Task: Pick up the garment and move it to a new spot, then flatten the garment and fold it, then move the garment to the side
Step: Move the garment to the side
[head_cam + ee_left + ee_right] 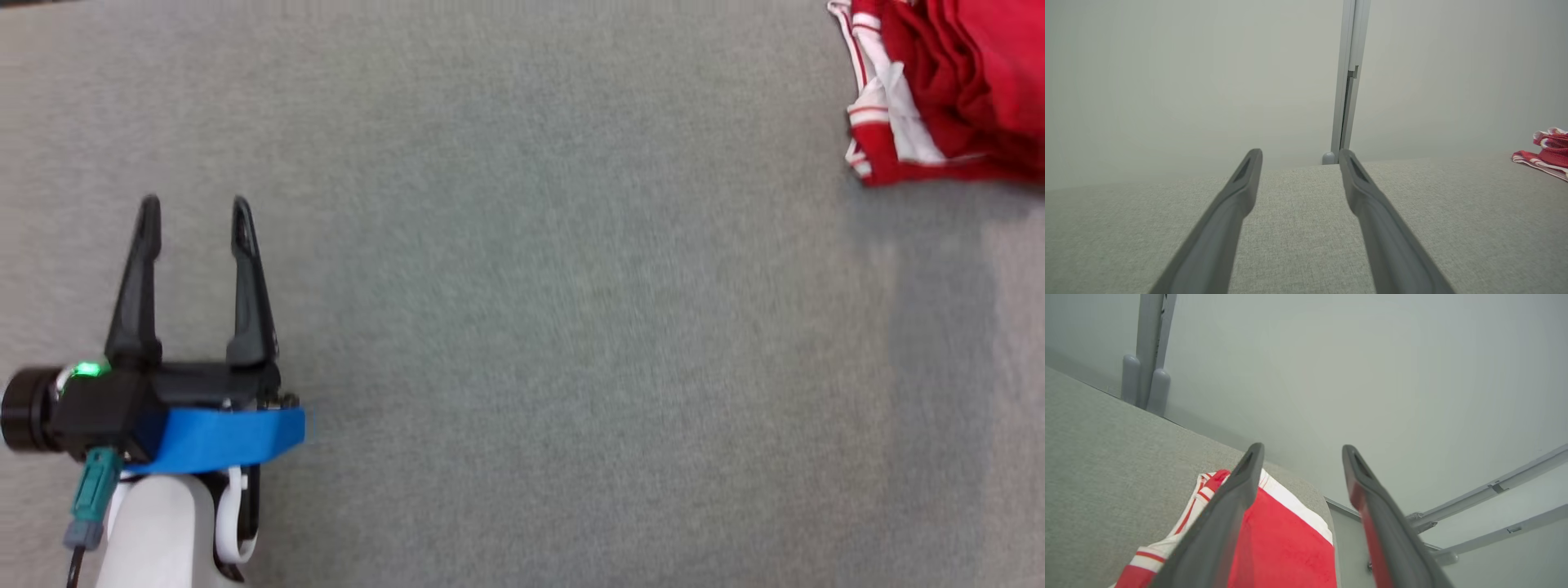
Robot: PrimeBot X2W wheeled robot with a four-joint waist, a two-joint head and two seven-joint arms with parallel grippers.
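Note:
The garment [947, 90] is red with white stripes and lies folded at the far right of the grey table [531, 327], cut off by the head view's edge. My left gripper [194, 214] hovers open over the bare table at the left, far from it. From the left wrist view, the left gripper [1300, 157] is open and the garment [1545, 153] is a small red heap at the far right. My right gripper [1302, 453] stands open above the garment [1286, 543], with nothing between its fingers; the cloth lies flat at the table's corner.
A pale wall with a grey upright post [1349, 81] stands behind the table's far edge. In the right wrist view the table's corner ends just past the garment, with grey frame bars [1494, 490] beyond it.

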